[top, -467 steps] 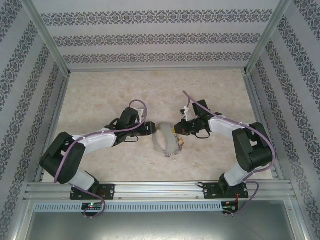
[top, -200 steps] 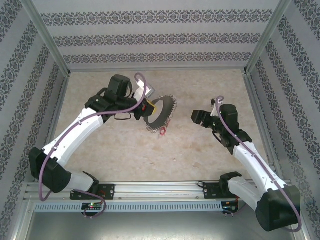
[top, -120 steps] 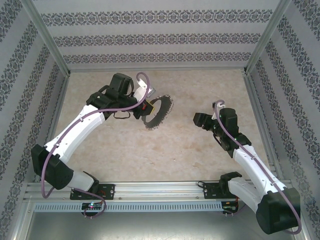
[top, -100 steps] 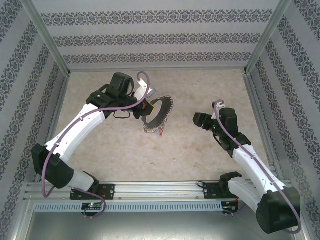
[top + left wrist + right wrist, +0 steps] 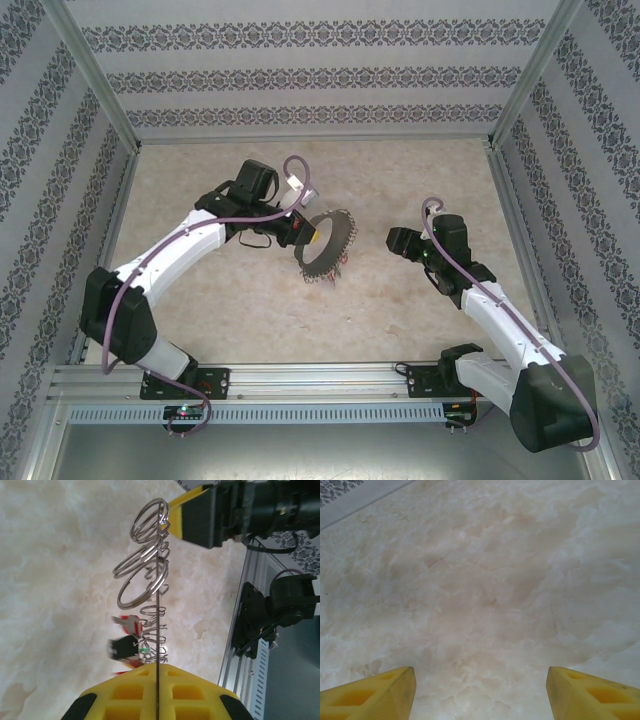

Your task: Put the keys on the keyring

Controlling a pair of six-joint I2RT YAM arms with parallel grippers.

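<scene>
At the left rim of the keyring (image 5: 343, 237), the left hand (image 5: 303, 233) is clamped tight on the thin metal hoop. Compared with half a second back, this hand and the keyring sit a little further right and nearer the arm bases, and the left arm's elbow has swung inward. The right arm is much as it was.

Well to the right of the keyring, the right hand (image 5: 397, 240) holds nothing. In its wrist view its two yellow fingertips (image 5: 380, 690) stand wide apart over the bare worktop (image 5: 485, 580), a cream surface with a cloudy marble pattern.

In the left wrist view the keyring (image 5: 157, 630) is seen edge-on, a fine dark line running up from between the closed yellow fingers (image 5: 125, 695). Bright wire split rings (image 5: 142, 587) of round shape fan off it. Lower down hang the keys (image 5: 131, 625), small and silver, one with a red tag and one with a black tag, both blurred. In the top view they fringe the keyring's near edge.
</scene>
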